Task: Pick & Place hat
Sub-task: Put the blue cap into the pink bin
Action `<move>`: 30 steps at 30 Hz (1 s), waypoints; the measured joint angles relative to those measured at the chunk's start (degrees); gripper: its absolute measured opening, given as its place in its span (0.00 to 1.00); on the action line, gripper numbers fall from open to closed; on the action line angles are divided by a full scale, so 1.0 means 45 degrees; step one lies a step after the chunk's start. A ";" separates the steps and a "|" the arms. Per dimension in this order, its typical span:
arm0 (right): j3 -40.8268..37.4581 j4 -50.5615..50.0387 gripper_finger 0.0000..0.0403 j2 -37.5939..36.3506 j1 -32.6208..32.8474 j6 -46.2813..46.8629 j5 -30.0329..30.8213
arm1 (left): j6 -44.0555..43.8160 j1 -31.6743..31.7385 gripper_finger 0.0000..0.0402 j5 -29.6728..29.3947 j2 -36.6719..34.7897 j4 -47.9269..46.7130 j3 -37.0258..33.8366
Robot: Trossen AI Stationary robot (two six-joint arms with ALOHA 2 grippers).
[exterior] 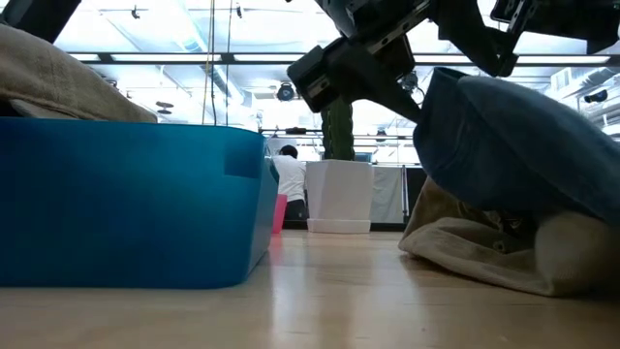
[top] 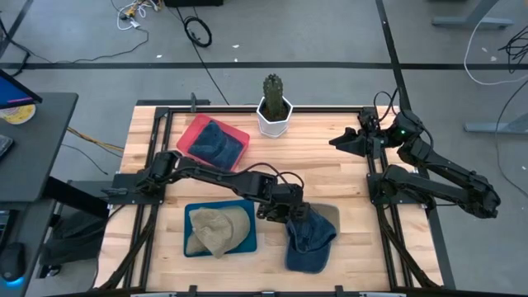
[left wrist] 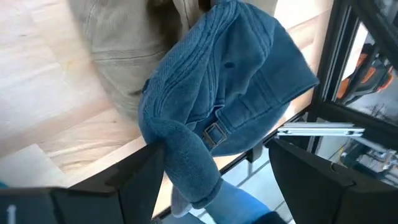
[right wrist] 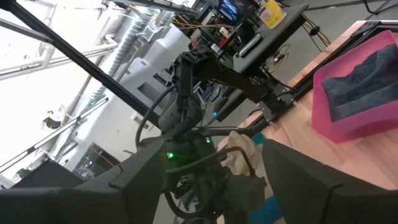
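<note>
Blue hat (top: pixel 310 241) is lying near the table's front edge on a tan hat (exterior: pixel 489 254), whose underside only the low view is showing; left gripper (left wrist: pixel 208 163) is open above the blue hat.

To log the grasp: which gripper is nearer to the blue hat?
Left. The left gripper is open above the blue hat; the right gripper waits far off, near the cactus pot.

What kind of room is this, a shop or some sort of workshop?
It looks like a robotics lab or workshop, not a shop. Two dark robot arms are mounted on a wooden table with a black metal frame, loose cables trail over the grey floor, and a dark desk with a monitor stands beside the table.
</note>
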 joint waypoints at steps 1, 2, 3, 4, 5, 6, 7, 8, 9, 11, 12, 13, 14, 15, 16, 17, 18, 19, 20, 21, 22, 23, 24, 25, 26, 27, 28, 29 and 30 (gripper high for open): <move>0.0000 -0.0034 0.66 0.0002 0.0005 -0.0033 0.0000 | -0.0035 0.0029 0.73 0.0009 0.0000 0.0008 0.0000; 0.0000 -0.0059 0.66 0.0002 0.0000 -0.0054 0.0005 | -0.0040 0.0067 0.73 0.0023 0.0000 0.0007 0.0000; 0.0000 -0.0070 0.66 0.0002 0.0000 -0.0084 0.0002 | -0.0034 0.0100 0.73 0.0036 0.0000 -0.0049 0.0032; 0.0000 -0.0076 0.66 0.0002 0.0001 -0.0101 0.0004 | -0.0013 0.0114 0.73 0.0032 0.0000 -0.0123 0.0134; 0.0000 -0.0079 0.66 0.0002 0.0004 -0.0117 0.0001 | 0.0049 0.0139 0.73 0.0032 0.0000 -0.0089 0.0255; 0.0000 -0.0084 0.66 0.0002 0.0000 -0.0132 0.0005 | 0.0204 0.0174 0.73 0.0032 0.0000 -0.0050 0.0417; 0.0000 -0.0084 0.66 0.0002 0.0003 -0.0133 0.0005 | 0.0304 0.0199 0.73 0.0036 0.0000 -0.0008 0.0565; 0.0000 -0.0084 0.66 0.0002 0.0000 -0.0138 0.0005 | 0.0425 0.0236 0.73 0.0055 0.0000 -0.0061 0.0714; 0.0000 -0.0084 0.66 0.0002 0.0000 -0.0138 0.0005 | 0.0618 0.0275 0.73 0.0054 0.0000 -0.0339 0.0937; 0.0000 -0.0089 0.66 0.0002 0.0000 -0.0158 0.0005 | 0.1048 0.0378 0.72 0.0056 0.0000 -0.1258 0.1543; 0.0000 -0.0088 0.66 0.0002 0.0000 -0.0186 0.0005 | 0.1294 0.0432 0.72 0.0069 -0.0016 -0.1761 0.1825; 0.0000 -0.0084 0.66 0.0002 0.0000 -0.0206 0.0005 | 0.1436 0.0479 0.72 0.0070 -0.0030 -0.2491 0.2086; 0.0000 -0.0084 0.66 0.0002 0.0002 -0.0230 0.0005 | 0.1610 0.0518 0.72 0.0081 -0.0034 -0.3266 0.2298; 0.0000 -0.0087 0.66 0.0002 0.0000 -0.0230 0.0005 | 0.1709 0.0557 0.72 0.0118 -0.0027 -0.3859 0.2465; 0.0000 -0.0088 0.66 0.0002 0.0005 -0.0240 0.0005 | 0.1735 0.0560 0.72 0.0250 -0.0024 -0.4210 0.2569; 0.0000 -0.0085 0.66 0.0002 0.0000 -0.0290 0.0005 | 0.1735 0.0566 0.72 0.0417 -0.0024 -0.4328 0.2625; 0.0000 -0.0089 0.66 0.0002 0.0000 -0.0326 0.0005 | 0.1721 0.0562 0.72 0.0619 -0.0024 -0.4262 0.2647; 0.0000 -0.0089 0.66 0.0002 0.0000 -0.0331 0.0005 | 0.1690 0.0556 0.72 0.0800 -0.0024 -0.4176 0.2652; 0.0000 -0.0089 0.66 0.0002 0.0005 -0.0336 0.0005 | 0.1651 0.0527 0.72 0.0948 -0.0024 -0.4157 0.2650; 0.0000 -0.0089 0.66 0.0002 0.0002 -0.0333 0.0005 | 0.1646 0.0478 0.72 0.1019 -0.0017 -0.4166 0.2642; 0.0000 -0.0089 0.66 0.0002 0.0002 -0.0339 0.0007 | 0.1641 0.0434 0.72 0.1055 0.0045 -0.4163 0.2648; 0.0000 -0.0089 0.66 0.0002 0.0000 -0.0366 0.0006 | 0.1640 0.0427 0.72 0.1091 0.0137 -0.4123 0.2667; 0.0000 -0.0089 0.66 0.0002 0.0001 -0.0376 0.0006 | 0.1630 0.0408 0.72 0.1113 0.0202 -0.4155 0.2645; 0.0000 -0.0093 0.66 0.0002 0.0005 -0.0376 0.0014 | 0.1608 0.0377 0.72 0.1134 0.0235 -0.4278 0.2607; 0.0000 -0.0089 0.66 0.0009 0.0000 -0.0380 0.0074 | 0.1609 0.0353 0.72 0.1117 0.0304 -0.4204 0.2603; 0.0000 -0.0089 0.66 0.0011 0.0000 -0.0380 0.0107 | 0.1609 0.0360 0.72 0.1138 0.0427 -0.3818 0.2646; 0.0000 -0.0085 0.66 0.0011 0.0000 -0.0380 0.0116 | 0.1607 0.0371 0.72 0.1144 0.0499 -0.3469 0.2662; 0.0000 -0.0092 0.66 0.0015 0.0003 -0.0380 0.0155 | 0.1609 0.0373 0.72 0.1144 0.0538 -0.3447 0.2641; 0.0000 -0.0113 0.66 0.0029 0.0002 -0.0385 0.0204 | 0.1615 0.0381 0.72 0.1146 0.0624 -0.3368 0.2613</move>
